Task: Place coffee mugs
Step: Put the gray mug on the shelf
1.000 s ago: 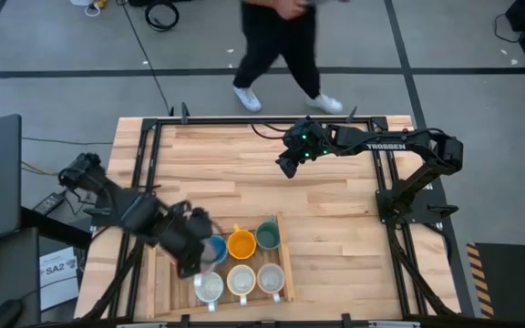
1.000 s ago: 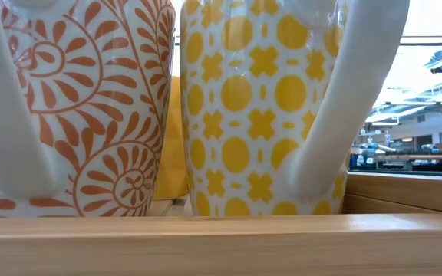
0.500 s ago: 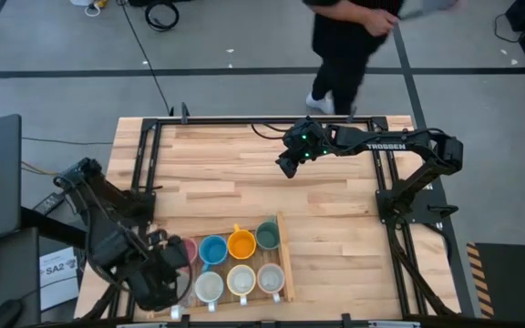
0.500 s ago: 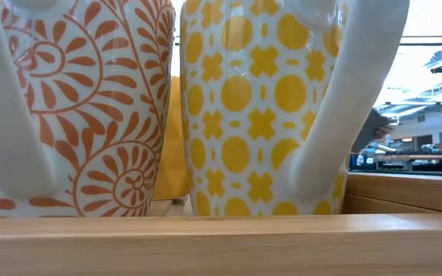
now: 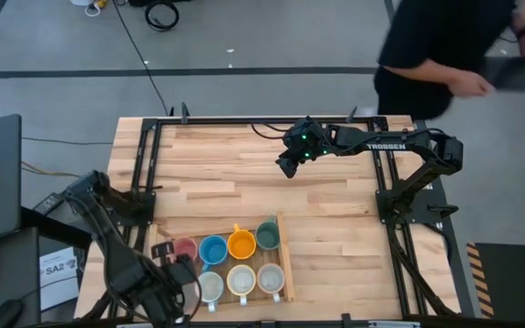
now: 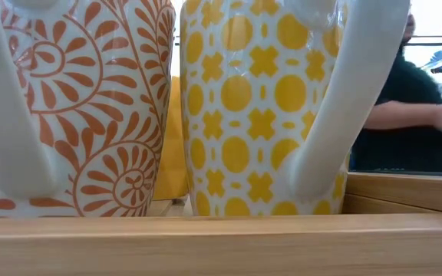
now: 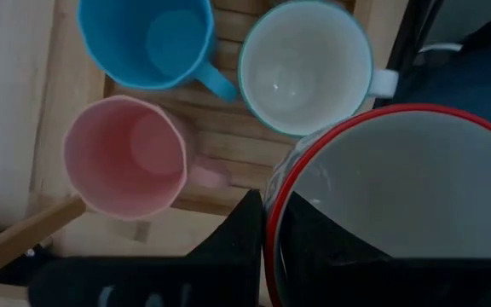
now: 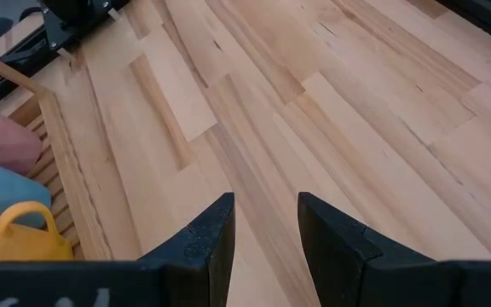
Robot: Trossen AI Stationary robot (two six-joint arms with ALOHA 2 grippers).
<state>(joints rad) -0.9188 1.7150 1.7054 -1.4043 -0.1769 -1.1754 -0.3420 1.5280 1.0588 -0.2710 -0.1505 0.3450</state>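
Left gripper [image 5: 173, 292] is clamping the rim of a red-rimmed white mug [image 7: 399, 205], holding it over the wooden tray's [image 5: 286, 273] empty corner slot beside the pink mug [image 7: 126, 156]. Ceramic, likely rigid, slick, chippable; the rim pinch looks best. Neighbouring mugs are crowding the slot. Right gripper [image 8: 264, 223] is hovering parted, empty, over the table [image 5: 335, 228].

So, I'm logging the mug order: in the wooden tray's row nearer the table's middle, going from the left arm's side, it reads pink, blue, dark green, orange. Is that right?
Not quite: the last two are swapped. In the wooden slatted tray, that row reads pink mug, blue mug, orange mug, then dark green mug. The high view shows it.
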